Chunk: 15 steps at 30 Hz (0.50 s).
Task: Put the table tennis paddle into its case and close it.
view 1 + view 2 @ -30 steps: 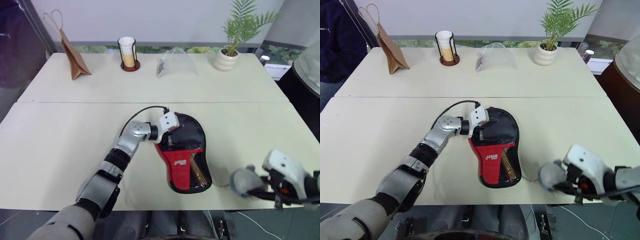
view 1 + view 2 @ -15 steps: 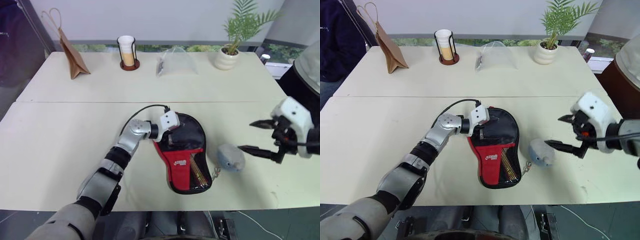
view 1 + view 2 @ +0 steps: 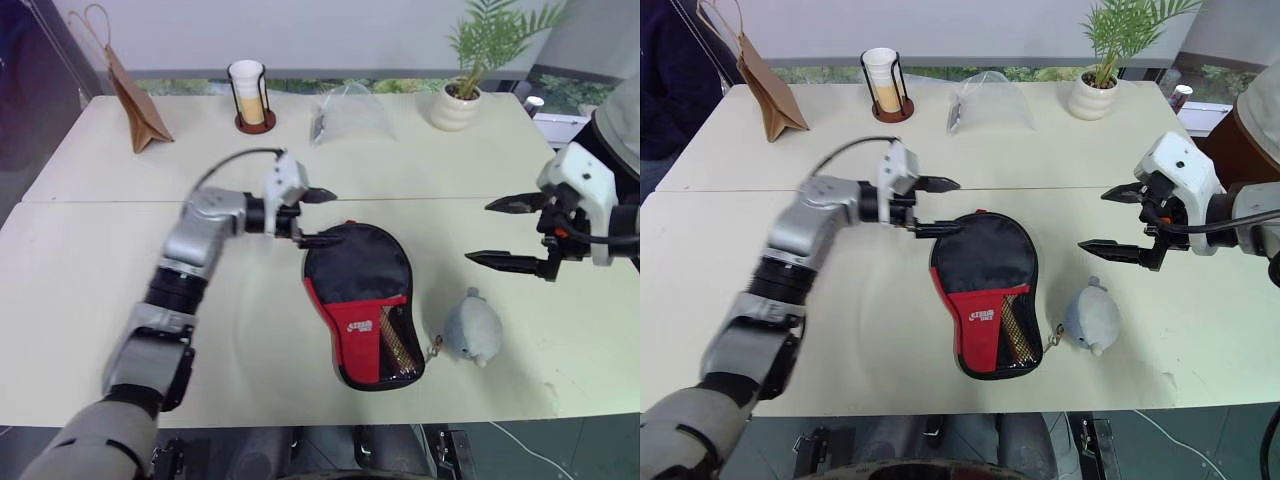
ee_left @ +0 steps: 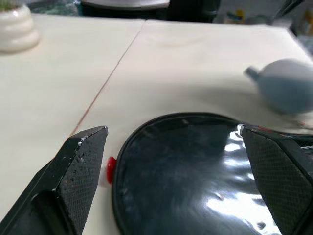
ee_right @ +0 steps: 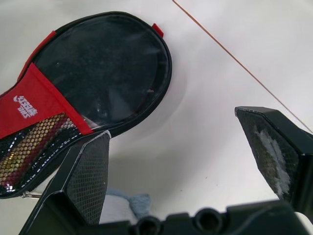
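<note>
Two claws, both spread wide and holding nothing: left gripper (image 3: 336,217) just above the rounded top edge of the case (image 3: 360,290), right gripper (image 3: 480,232) hovering well off to the side, above the grey plush toy (image 3: 474,330).

Lies flat mid-table (image 3: 120,300), round end away from the robot, red panel and mesh pocket nearer. Shows a tan strip through the mesh, probably the handle of the table tennis paddle (image 3: 400,345), so likely already inside. Cannot tell whether the zip is fully shut; small red tab (image 5: 156,28) sits at the round end.

Looks light and soft-skinned but stiffened by the bat within; glossy black face likely slippery under the pads. Best taken at the fabric rim or the red tab, with the other claw pinning the narrow end against sliding.

Plenty of bare table to the left and beyond. Plush toy just beside the narrow end, near table edge close below it; little room there.
</note>
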### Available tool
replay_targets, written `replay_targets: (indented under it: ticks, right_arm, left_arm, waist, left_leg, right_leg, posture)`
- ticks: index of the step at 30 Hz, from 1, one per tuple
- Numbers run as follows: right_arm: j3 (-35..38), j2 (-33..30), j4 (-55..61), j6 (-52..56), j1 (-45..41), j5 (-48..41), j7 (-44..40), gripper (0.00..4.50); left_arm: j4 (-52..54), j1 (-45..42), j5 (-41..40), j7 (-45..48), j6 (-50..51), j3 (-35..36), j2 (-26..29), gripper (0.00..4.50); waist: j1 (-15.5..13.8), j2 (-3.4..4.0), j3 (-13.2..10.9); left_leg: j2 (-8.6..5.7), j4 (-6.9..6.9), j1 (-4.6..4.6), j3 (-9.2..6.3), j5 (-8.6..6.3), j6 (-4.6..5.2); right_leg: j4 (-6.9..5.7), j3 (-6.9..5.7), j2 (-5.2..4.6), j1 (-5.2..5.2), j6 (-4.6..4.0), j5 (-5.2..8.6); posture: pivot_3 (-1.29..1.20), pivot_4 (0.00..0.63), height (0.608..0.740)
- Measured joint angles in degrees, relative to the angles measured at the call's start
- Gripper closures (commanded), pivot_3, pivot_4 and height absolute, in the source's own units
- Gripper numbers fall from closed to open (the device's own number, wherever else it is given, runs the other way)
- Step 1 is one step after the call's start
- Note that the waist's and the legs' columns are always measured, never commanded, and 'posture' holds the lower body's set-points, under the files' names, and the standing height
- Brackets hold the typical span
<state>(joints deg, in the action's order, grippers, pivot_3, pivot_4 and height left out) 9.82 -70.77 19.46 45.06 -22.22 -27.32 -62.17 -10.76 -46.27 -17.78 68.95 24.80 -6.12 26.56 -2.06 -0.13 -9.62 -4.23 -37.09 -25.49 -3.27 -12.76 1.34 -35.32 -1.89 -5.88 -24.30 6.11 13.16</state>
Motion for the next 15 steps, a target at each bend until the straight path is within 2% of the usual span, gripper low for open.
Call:
replay_targets:
  ticks: [4,8,15]
  right_arm:
    - [-0.65,0.19,-0.04,-1.13,-0.19,-0.04,-0.77,0.03]
    - [-0.71,0.49,0.12,-1.63,-0.22,-0.45,-1.18,0.03]
    - [-0.04,0.43,0.25,-1.03,1.3,-1.57,-1.85,0.03]
  left_arm:
    - [10.11,4.26,-5.93,1.02,8.89,3.7,7.61,0.0]
    - [17.61,8.49,-10.97,0.82,15.32,6.89,12.25,0.0]
    - [29.17,17.62,-21.79,-0.85,24.92,16.89,21.01,0.0]
  waist:
    - [0.0,0.17,-0.11]
    - [-0.12,0.18,-0.13]
    - [-0.07,0.23,-0.16]
  left_leg:
    - [0.01,0.01,0.03,0.0,0.02,-0.04]
    - [0.01,-0.03,0.04,0.02,0.03,-0.06]
    - [0.03,0.01,0.06,0.03,0.03,-0.08]
  right_leg:
    - [-0.05,0.02,0.0,-0.01,-0.11,0.03]
    - [0.0,0.06,-0.01,0.03,-0.27,0.08]
    - [-0.03,0.09,-0.01,-0.02,-0.3,0.09]
  posture:
    - [0.0,0.15,0.734]
    - [0.0,0.15,0.734]
    - [0.0,0.15,0.734]
